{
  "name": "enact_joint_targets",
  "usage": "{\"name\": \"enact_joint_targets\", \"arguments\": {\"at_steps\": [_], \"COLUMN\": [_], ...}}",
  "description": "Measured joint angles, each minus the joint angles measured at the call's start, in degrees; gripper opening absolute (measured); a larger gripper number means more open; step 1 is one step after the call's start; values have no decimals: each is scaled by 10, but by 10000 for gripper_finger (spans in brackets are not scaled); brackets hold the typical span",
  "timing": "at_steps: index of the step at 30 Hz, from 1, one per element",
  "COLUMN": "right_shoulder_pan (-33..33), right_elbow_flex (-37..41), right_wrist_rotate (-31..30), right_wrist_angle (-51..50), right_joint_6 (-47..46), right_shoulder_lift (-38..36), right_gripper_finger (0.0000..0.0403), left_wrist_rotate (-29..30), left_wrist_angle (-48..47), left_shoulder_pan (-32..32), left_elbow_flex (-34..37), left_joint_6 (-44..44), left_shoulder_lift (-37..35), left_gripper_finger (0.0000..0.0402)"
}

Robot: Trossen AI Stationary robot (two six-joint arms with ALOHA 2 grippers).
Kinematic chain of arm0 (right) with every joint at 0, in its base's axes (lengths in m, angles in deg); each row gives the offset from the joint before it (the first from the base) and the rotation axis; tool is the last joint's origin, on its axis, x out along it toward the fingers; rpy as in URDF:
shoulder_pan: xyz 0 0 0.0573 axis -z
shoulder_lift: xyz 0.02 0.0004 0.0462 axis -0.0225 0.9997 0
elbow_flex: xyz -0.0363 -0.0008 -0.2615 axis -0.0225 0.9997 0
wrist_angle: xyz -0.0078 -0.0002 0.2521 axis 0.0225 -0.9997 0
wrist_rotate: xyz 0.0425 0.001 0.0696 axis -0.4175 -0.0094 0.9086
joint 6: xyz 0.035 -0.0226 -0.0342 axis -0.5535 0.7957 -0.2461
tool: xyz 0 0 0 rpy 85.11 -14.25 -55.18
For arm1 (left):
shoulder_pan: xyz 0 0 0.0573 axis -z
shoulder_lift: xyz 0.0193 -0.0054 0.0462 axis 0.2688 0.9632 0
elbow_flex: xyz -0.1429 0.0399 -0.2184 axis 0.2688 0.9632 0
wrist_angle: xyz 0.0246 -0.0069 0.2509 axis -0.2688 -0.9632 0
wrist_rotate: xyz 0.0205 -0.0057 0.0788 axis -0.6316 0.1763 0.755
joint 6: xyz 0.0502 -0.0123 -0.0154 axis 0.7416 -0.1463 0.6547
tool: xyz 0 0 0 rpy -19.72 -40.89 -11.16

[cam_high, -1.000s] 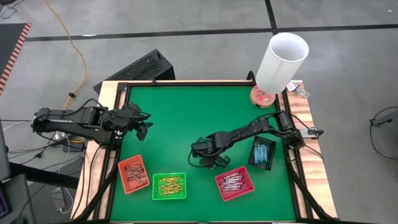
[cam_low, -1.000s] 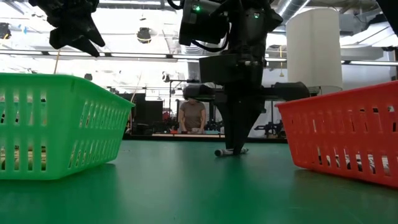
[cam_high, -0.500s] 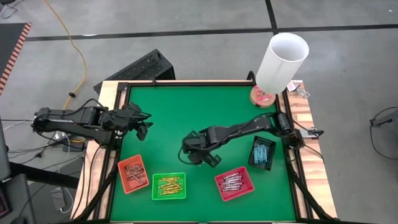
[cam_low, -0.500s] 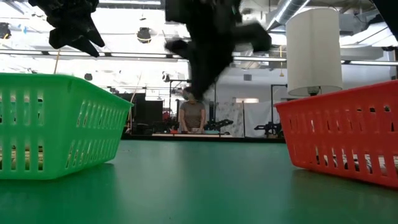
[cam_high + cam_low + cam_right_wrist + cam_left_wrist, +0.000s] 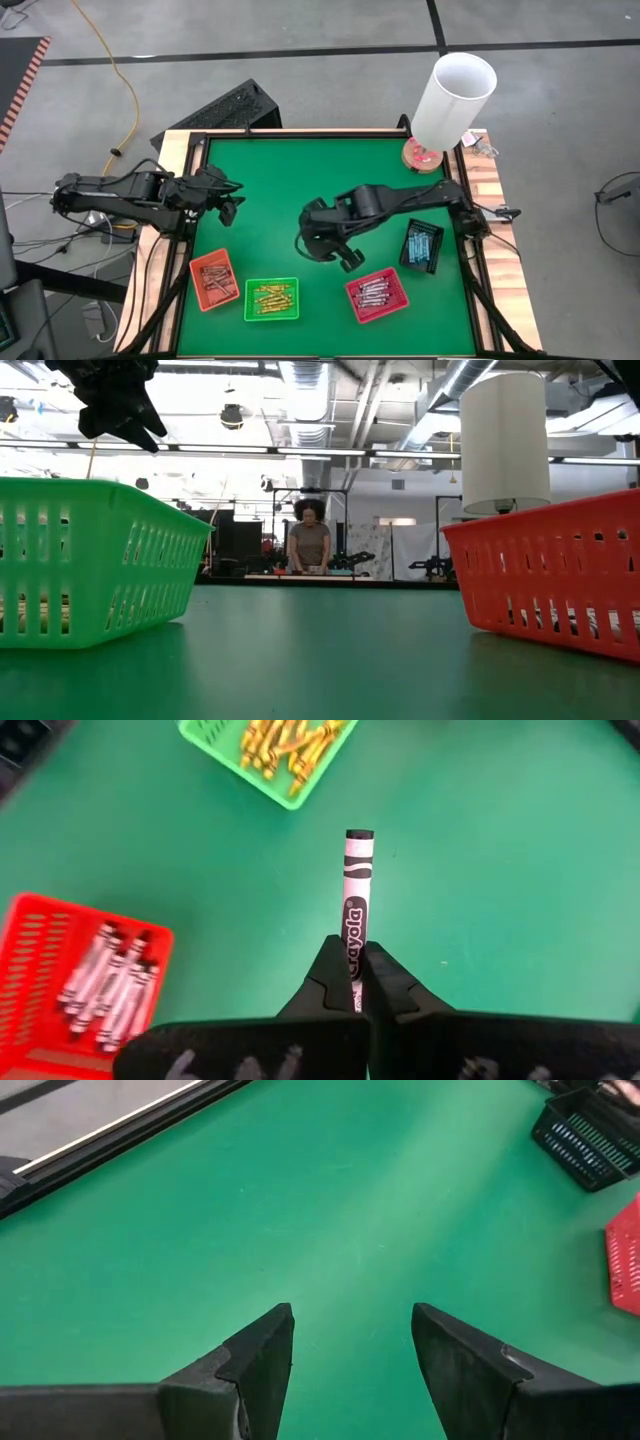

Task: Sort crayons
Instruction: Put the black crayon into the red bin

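Crayons: you now have one silver-grey crayon (image 5: 357, 910) off the mat, pinched at its lower end between the closed fingers of the right gripper (image 5: 357, 982), most of its length sticking out past the tips. In the overhead view the right gripper (image 5: 345, 258) sits above mid-table, just inboard of the red tray (image 5: 397, 300), which already holds the other grey crayons (image 5: 372, 292). The gold ones lie in the green tray (image 5: 252, 310), the reddish-brown in the orange tray (image 5: 200, 296), the light blue in the black tray (image 5: 436, 262). A second ago this crayon lay on the green mat (image 5: 270, 180) with the fingers already shut on it; half a second ago the arm was blurred mid-lift; now the table-level view shows bare mat between the two nearest trays, with no loose crayon visible anywhere. Judgement: this is likely the last piece, bound for the red tray. Your left gripper (image 5: 352, 1342) hangs with its fingers well apart and empty, near the left edge, unmoved across all three moments.
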Motion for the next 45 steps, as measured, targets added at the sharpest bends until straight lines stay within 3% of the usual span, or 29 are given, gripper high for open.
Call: {"name": "enact_joint_targets", "arguments": {"at_steps": [7,14,22,29,38,41,45], "right_shoulder_pan": [-35,-113,-208,-264,-294,-300,-323], "right_elbow_flex": [16,15,15,16,16,47,158], "right_wrist_rotate": [-29,-156,-310,-365,-444,-466,-509], "right_wrist_angle": [-15,-19,-90,-90,-90,-89,-90], "right_joint_6": [-105,-201,-324,-350,-370,-378,-446], "right_shoulder_lift": [-82,-140,-160,-190,-299,-338,-412], "right_gripper_finger": [0,0,0,0,0,0,0], "left_wrist_rotate": [1,10,24,24,27,28,29], "left_wrist_angle": [1,1,1,1,1,0,0], "left_shoulder_pan": [0,0,0,0,0,0,0], "left_elbow_flex": [0,0,0,0,0,0,0], "left_joint_6": [-4,-7,-8,-6,-6,-4,3], "left_shoulder_lift": [-32,-83,-119,-125,-125,-125,-125], "left_gripper_finger": [195,195,195,195,195,195,195]}}
